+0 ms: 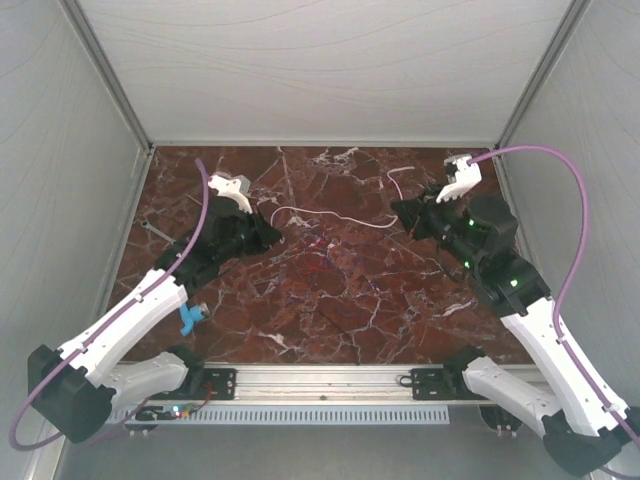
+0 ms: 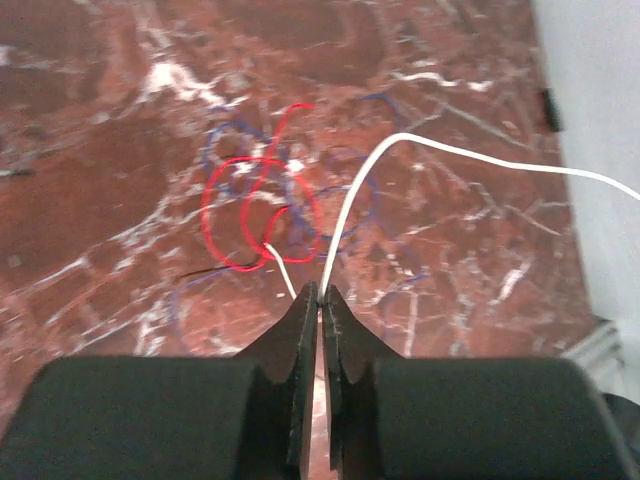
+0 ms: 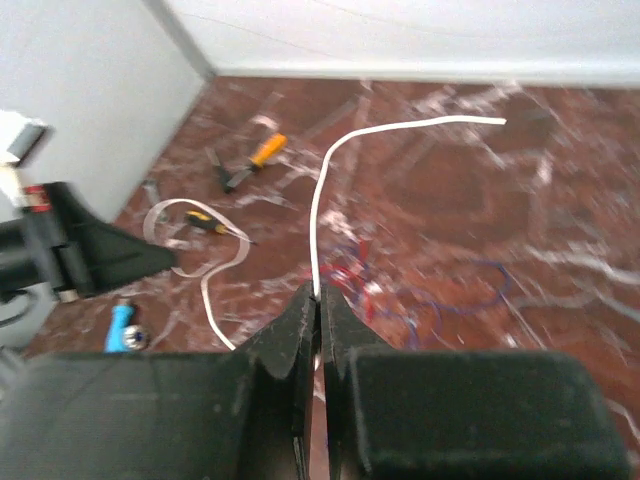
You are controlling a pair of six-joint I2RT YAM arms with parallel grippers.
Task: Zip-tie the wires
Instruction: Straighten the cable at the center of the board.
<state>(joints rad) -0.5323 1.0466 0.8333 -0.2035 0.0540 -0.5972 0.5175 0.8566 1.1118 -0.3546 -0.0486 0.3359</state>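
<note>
Marble surface (image 1: 330, 320) gives you room around the loose wires (image 2: 262, 215) at its middle; your left claw (image 2: 320, 295) and right claw (image 3: 318, 298) both clench the white zip tie (image 2: 352, 195). Only the right wrist shows the yellow-handled tool (image 3: 268, 148).

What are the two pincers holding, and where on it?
Both are shut on what looks like one white zip tie. The left pincer pinches it near one end, the right pincer farther along, leaving a free tail. The wires lie untouched.
</note>
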